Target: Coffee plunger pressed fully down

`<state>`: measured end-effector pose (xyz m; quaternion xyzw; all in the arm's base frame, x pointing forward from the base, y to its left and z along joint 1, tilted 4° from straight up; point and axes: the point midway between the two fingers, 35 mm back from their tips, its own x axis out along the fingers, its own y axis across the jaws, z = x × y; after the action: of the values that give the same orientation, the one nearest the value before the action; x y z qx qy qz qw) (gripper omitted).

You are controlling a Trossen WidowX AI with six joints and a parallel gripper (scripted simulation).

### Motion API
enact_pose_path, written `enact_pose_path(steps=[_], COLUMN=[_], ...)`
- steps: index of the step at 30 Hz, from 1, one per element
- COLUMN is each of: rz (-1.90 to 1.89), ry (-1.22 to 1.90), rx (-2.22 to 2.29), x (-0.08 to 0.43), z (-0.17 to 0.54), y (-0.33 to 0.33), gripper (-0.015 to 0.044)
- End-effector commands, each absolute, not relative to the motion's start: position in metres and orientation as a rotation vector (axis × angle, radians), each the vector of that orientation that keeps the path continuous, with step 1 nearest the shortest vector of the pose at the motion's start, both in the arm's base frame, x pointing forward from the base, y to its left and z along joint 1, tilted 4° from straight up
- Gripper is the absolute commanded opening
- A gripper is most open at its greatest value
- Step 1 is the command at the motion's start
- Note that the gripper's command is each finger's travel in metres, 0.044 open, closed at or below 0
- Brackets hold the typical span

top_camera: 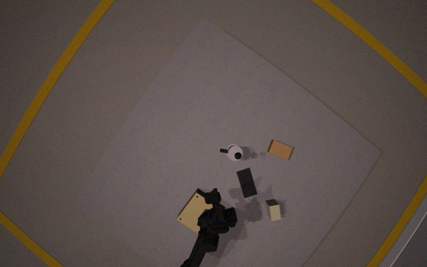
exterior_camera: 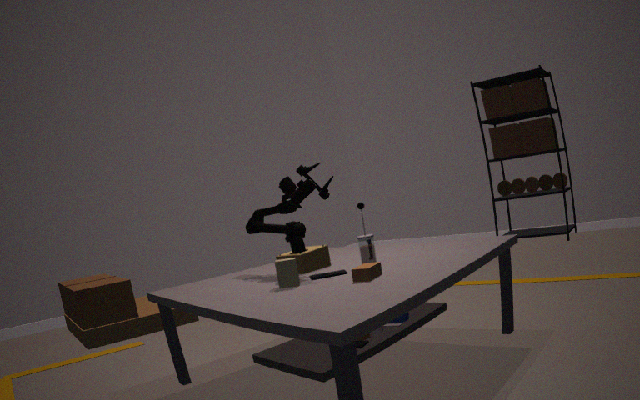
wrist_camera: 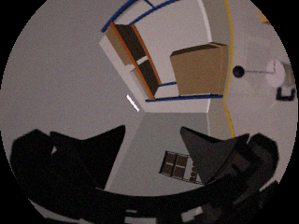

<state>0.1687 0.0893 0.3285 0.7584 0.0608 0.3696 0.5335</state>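
Observation:
The coffee press [top_camera: 232, 151] [exterior_camera: 367, 252] [wrist_camera: 276, 75] stands upright on the table, with a pale lid and a dark handle. Its black plunger knob [top_camera: 238, 156] [exterior_camera: 360, 205] [wrist_camera: 238, 71] stands high above the lid on a thin rod, so the plunger is up. My gripper [top_camera: 224, 198] [exterior_camera: 326, 170] [wrist_camera: 153, 129] is wide open and empty. It is raised above the table and tilted upward, higher than the knob and off to its side, touching nothing. In the wrist view the press is at the right edge, outside the fingers, and its lower body is cut off.
The arm stands on a yellowish block [top_camera: 192, 209] [exterior_camera: 313, 258]. A flat black slab [top_camera: 247, 182] [exterior_camera: 328, 274] lies between the press and a pale green block [top_camera: 275, 212] [exterior_camera: 287, 272]. An orange-brown block [top_camera: 281, 149] [exterior_camera: 367, 272] lies near the press, on the side away from its handle.

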Motion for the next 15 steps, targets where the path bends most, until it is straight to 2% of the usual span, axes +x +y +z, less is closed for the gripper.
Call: enact_pose_path(steps=[1, 6, 15], rz=[0.876, 0.696, 0.302], ry=[0.145, 0.116, 0.257], rx=[1.801, 1.59, 0.747], x=[0.169, 0.195, 0.262], z=[0.328, 0.328, 0.3], y=[0.09, 0.091, 0.095], gripper=[0.0426, 0.044, 0.044])
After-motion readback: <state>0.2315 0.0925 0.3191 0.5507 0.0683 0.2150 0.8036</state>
